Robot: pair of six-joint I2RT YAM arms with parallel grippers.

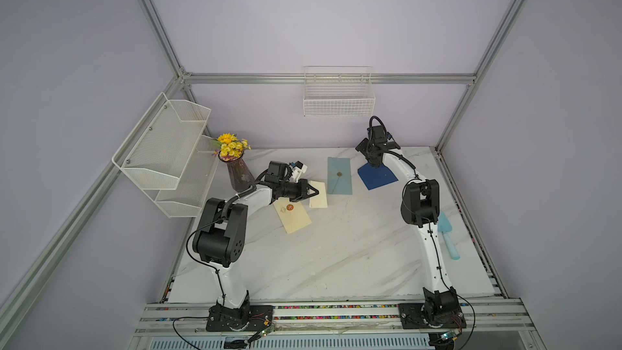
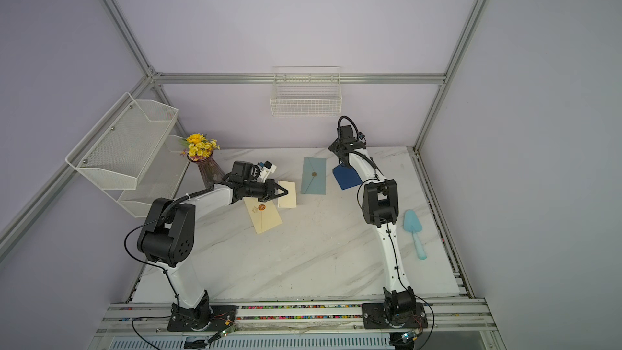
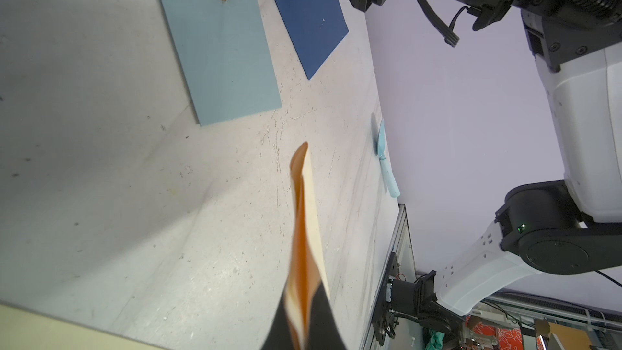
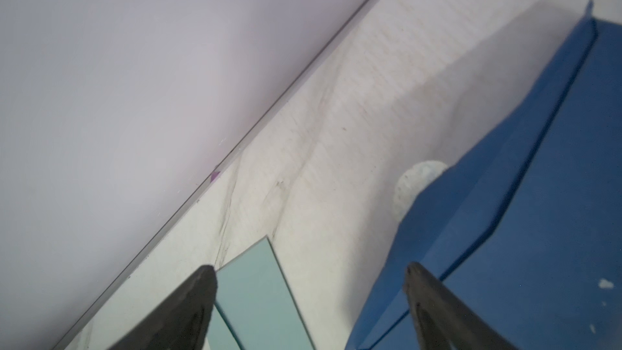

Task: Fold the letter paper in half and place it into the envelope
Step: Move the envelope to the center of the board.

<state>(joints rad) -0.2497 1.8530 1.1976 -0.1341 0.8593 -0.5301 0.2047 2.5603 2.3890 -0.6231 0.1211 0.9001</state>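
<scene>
**A:** Run the list from the left wall.

**B:** White mesh two-tier shelf (image 1: 161, 149) on the wall at nine o'clock. Dark glass vase of yellow flowers (image 1: 239, 176) at ten o'clock on the white marbled table (image 1: 319, 257).

**A:** The left claw?

**B:** Left gripper (image 1: 315, 192), clenched on one edge of the cream folded letter paper (image 1: 319, 196) at eleven o'clock. I cannot tell whether the sheet touches the table. Cream envelope with an orange wax seal (image 1: 292, 215) lies just beside it, towards seven o'clock, one corner under the gripper.

**A:** Middle and right?

**B:** Pale blue envelope with a gold seal (image 1: 340, 176), flat at twelve o'clock. White wire basket (image 1: 338, 102) on the back wall above it. Dark blue envelope (image 1: 378, 178) at one o'clock, flap unsealed. Right gripper (image 1: 373, 163) over its far corner, released, fingers spread wide with nothing between them. Turquoise plastic trowel (image 1: 447, 234) at three o'clock, well apart from the rest.
</scene>
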